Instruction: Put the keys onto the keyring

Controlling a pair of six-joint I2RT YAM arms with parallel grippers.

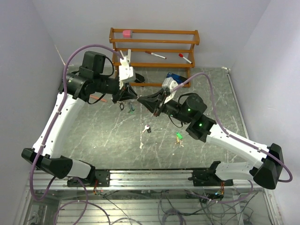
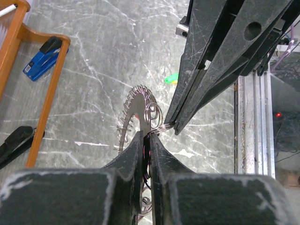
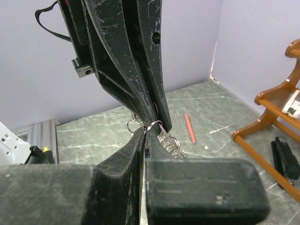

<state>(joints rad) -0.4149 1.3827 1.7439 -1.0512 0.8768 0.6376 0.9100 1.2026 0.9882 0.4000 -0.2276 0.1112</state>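
Keyring filling looks only part done: lots of little pieces hang on the hoop, but a few keys lie loose. Biggest is the grey marble worktop (image 1: 93, 140), and the left arm (image 1: 58, 115) and the right arm (image 1: 234, 140) meet above its middle. The left jaws are pressed almost together and pinch the wire of the keyring (image 2: 136, 108), a big thin silver wire hoop with many small metal pieces hanging round it. So the hoop is up in the air over the worktop, held by the left jaws, not lying down. The right jaws are pressed tight together too, and their tip meets the left tip right at the hoop. A small silver loop (image 3: 153, 125) sits at that spot. I cannot tell if the right jaws pinch it or only touch it. Smallest are the loose keys, which I think are the part left to do. A tiny silver key with a green plastic head (image 1: 178, 136) lies on the worktop beside the right arm. A tiny silver key with a black head (image 1: 147, 128) lies near the middle. A pale little bit (image 1: 141, 145) lies near that one, too small to name.
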